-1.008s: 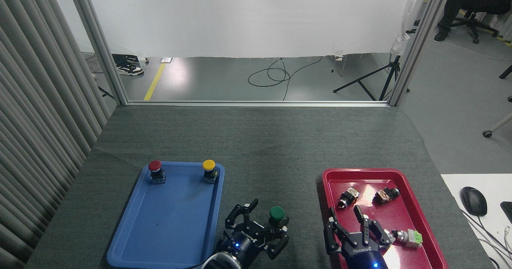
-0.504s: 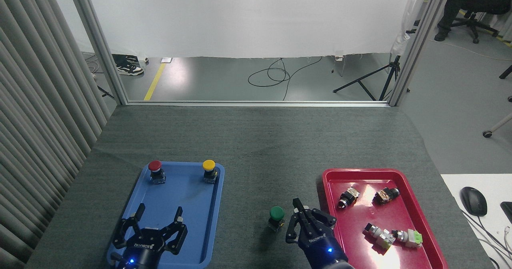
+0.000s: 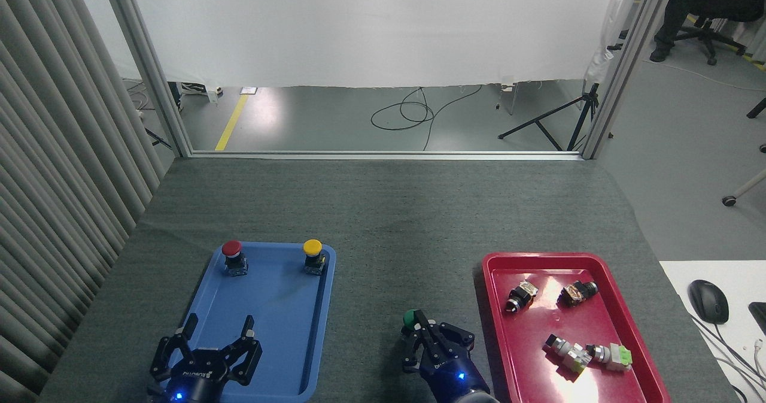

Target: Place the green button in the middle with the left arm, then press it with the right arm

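The green button [image 3: 409, 319] stands on the bare grey cloth of the middle [image 3: 407, 241], between the two trays. Only the left part of its green cap shows; its base is hidden. My right gripper [image 3: 420, 317] comes in from the bottom edge, its fingers drawn together and their tips lying over the cap. Whether they touch it I cannot tell. My left gripper [image 3: 219, 326] hovers open and holds nothing over the near end of the blue tray [image 3: 269, 307].
A red button [image 3: 231, 249] and a yellow button [image 3: 312, 248] stand at the blue tray's far end. The red tray [image 3: 497, 307] at the right holds several switch parts. A computer mouse [image 3: 708, 300] lies on a white desk at far right.
My right gripper has moved left, from beside the green button to over its cap. My left gripper has moved far to the left. The button itself has stayed in place.
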